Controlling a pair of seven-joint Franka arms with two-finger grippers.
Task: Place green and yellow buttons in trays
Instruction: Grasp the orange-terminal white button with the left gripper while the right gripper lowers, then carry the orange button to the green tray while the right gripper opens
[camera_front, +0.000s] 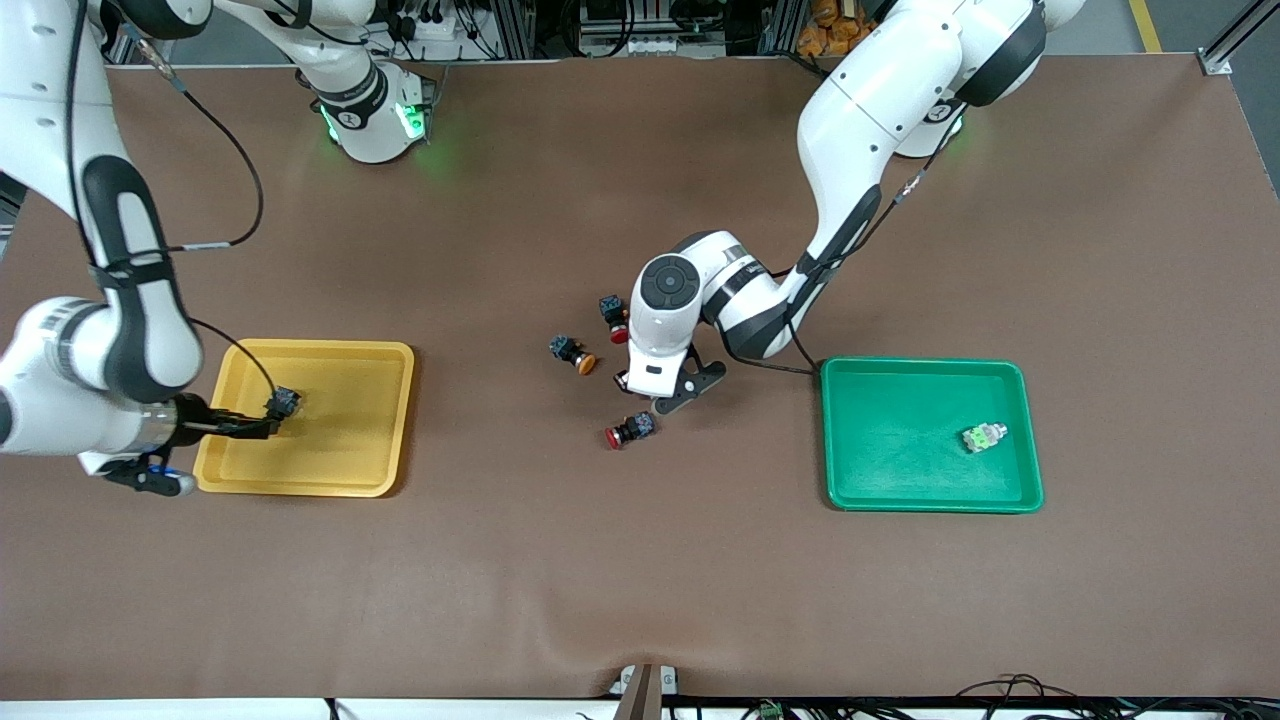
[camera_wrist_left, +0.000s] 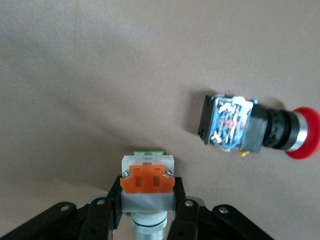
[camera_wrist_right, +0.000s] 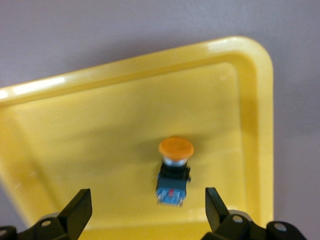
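Sorting buttons: left gripper (camera_wrist_left: 147, 212) pinches a grey button, right gripper (camera_wrist_right: 145, 212) is spread over the yellow tray.

Mid-table, the left gripper's fingers (camera_wrist_left: 111, 207) clamp the grey button with the orange face (camera_wrist_left: 147, 181), low over the brown table (camera_front: 640, 580). A red-capped button (camera_front: 629, 431) lies at about 7 o'clock from that gripper; another red-capped one (camera_front: 614, 316) and an orange-capped button (camera_front: 572, 353) sit at roughly 10 o'clock. The right gripper's fingers (camera_wrist_right: 77, 212) stand wide apart above the yellow tray (camera_front: 375, 455), where an orange-capped button (camera_wrist_right: 174, 172) lies between them on the tray floor. The green tray (camera_front: 880, 440), toward the left arm's end, holds a grey button with a green face (camera_front: 983, 437).
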